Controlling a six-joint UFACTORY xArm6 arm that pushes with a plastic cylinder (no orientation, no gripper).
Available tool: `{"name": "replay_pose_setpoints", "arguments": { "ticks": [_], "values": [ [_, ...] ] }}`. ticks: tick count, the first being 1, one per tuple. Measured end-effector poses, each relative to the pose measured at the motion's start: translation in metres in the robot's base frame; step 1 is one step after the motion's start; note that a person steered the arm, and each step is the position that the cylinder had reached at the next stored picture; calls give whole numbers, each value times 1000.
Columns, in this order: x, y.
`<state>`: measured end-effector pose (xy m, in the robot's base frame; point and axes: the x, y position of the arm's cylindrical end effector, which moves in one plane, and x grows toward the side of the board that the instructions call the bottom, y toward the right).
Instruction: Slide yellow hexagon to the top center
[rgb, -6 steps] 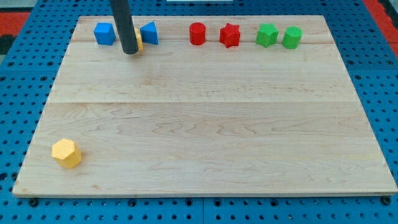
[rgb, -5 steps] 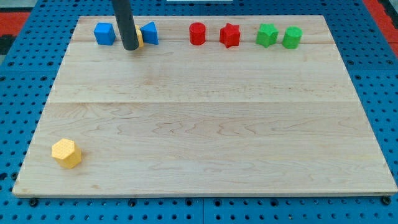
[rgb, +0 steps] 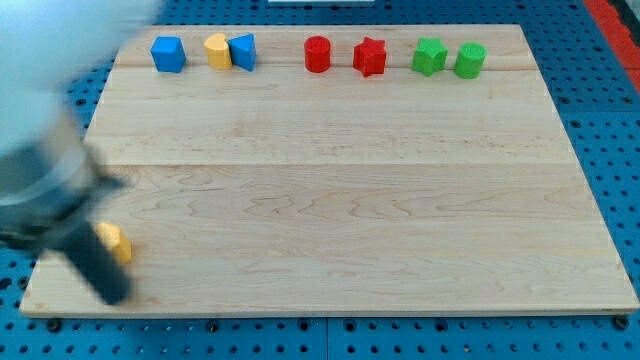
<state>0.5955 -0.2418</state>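
My tip (rgb: 112, 296) sits low and left of the yellow hexagon (rgb: 117, 243), ready to push.
No fingers here, only a blurry rod; next, push the hexagon up the bench (rgb: 330, 200) toward the red cylinder (rgb: 317, 54).

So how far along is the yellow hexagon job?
Nothing delivered yet: the yellow hexagon sits near the board's bottom-left corner. In hand: my tip, blurred, is just below-left of it, partly covering it. Left: the whole push to the top centre.
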Motion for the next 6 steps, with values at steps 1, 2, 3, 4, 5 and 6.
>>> {"name": "replay_pose_setpoints", "arguments": {
  "ticks": [1,2,3,4,5,6],
  "values": [
    [-35,-45],
    [-27,40],
    [4,26],
    [-13,70],
    [-78,86],
    [-139,97]
  ]
}}
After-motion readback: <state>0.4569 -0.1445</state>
